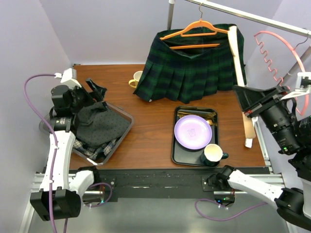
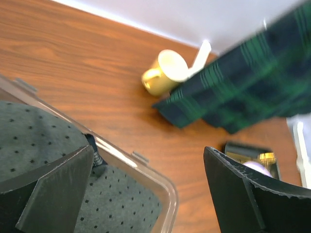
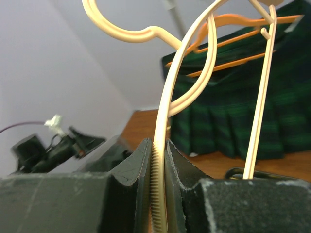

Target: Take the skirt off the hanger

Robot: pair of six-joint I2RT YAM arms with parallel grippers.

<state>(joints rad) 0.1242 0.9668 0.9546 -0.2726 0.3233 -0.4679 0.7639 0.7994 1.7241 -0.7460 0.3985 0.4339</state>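
Bin (image 1: 119, 141) holding garment (image 1: 102, 126), tray (image 1: 177, 153) holding plate (image 1: 193, 131), skirt (image 1: 194, 68) on orange hanger (image 1: 194, 30)

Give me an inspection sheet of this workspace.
Surface: wooden table, partly covered.
Job's things: skirt hangs on the orange hanger from the rail.
Clutter: bin holding a dotted garment; tray with a plate and a dark mug; yellow mug beside the skirt; pink hanger near the rail.
Grippers: left gripper open and empty above the bin; right gripper shut on a cream hanger.
Cables: purple cable by the left arm; second cable under the right arm.
Surroundings: pale walls.
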